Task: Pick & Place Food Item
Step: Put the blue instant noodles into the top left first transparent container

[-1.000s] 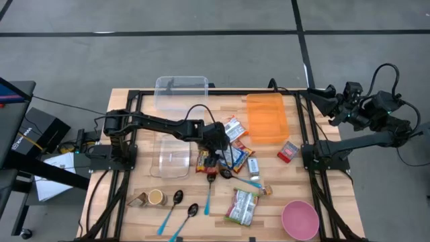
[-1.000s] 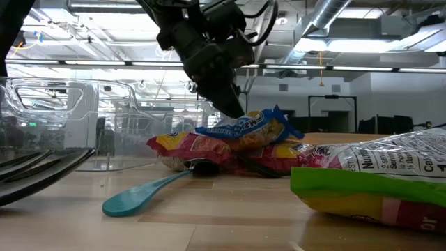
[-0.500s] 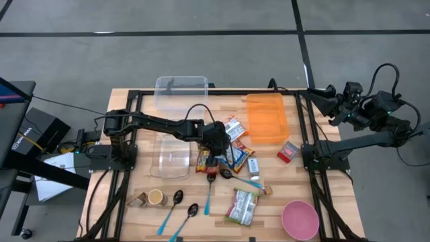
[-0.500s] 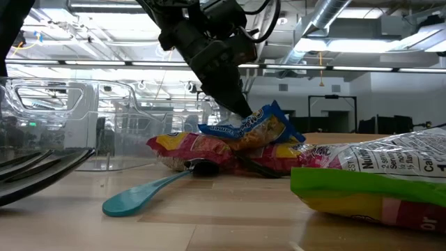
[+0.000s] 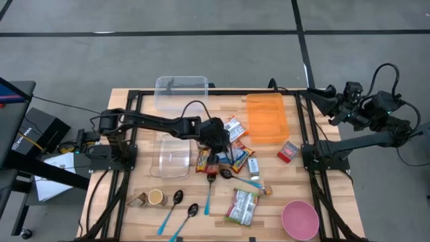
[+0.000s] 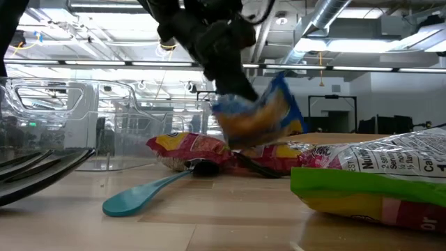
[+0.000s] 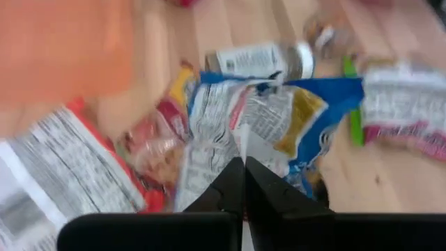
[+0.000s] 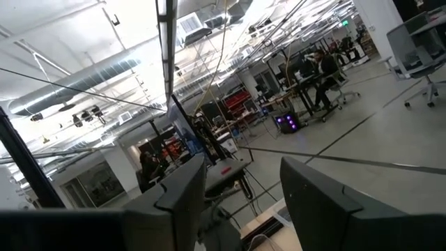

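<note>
A blue and yellow snack packet (image 6: pixel 259 116) hangs above a heap of red snack packets (image 6: pixel 191 148) at the table's middle. My left gripper (image 5: pixel 217 145) is shut on it; the arm reaches in from the table's left. In the left wrist view the packet (image 7: pixel 279 115) spreads out beyond the shut fingertips (image 7: pixel 244 167). My right gripper (image 8: pixel 240 202) is raised off the table's right edge, open, pointing into the room with nothing between its fingers. My left gripper pinches the blue packet by an edge of its wrapper (image 7: pixel 242 143) between its two fingers. The fingers slant down from the table's left side. The packet is lifted off the heap and hangs tilted below the fingers.
An orange tray (image 5: pixel 267 117) stands at the far right of the middle, a clear tub (image 5: pixel 181 91) at the far edge and a clear lid (image 5: pixel 170 156) left of the heap. Near the front lie teal spoons (image 5: pixel 209 195), a cup (image 5: pixel 156 197), a green packet (image 5: pixel 242 207) and a pink bowl (image 5: pixel 299 220).
My left gripper has taken hold of the blue packet and gone up, tipping a little. The packet, which lay on the red packets, is now lifted off them and hangs tilted.
</note>
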`<control>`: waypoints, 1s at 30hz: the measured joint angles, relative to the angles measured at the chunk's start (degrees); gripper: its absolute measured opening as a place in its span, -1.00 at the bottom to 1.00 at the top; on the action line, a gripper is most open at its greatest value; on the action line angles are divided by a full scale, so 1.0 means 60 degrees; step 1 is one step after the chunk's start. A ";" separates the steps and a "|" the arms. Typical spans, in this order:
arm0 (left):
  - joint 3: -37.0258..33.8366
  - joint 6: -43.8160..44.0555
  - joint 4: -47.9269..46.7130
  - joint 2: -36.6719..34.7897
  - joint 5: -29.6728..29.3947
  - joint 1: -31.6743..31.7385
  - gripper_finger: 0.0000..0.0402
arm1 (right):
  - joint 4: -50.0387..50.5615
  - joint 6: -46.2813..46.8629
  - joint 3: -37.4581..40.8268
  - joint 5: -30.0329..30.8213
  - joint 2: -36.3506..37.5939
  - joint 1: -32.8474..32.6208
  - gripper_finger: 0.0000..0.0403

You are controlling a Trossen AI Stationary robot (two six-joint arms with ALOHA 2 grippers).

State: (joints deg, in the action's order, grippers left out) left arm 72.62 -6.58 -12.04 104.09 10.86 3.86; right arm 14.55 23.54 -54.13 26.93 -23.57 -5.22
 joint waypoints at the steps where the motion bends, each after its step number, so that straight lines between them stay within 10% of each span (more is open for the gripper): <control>1: 0.0000 0.0057 -0.0019 -0.0103 -0.0016 0.0003 -1.00 | 0.0006 0.0000 0.0000 0.0004 0.0000 0.0001 -0.11; 14: 0.0011 0.1880 0.0493 -0.1853 -0.2088 0.0004 -1.00 | 0.0003 0.0005 0.0000 0.0001 0.0000 -0.0002 -0.11; 30: 0.0019 0.4905 -0.0537 -0.3968 -0.7960 0.0878 -1.00 | -0.0017 0.0187 0.0000 -0.0002 0.0000 0.0001 -0.11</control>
State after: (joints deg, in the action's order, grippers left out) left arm 72.73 22.85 -15.26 80.28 -36.90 9.13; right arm 14.44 24.67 -54.13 26.92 -23.57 -5.21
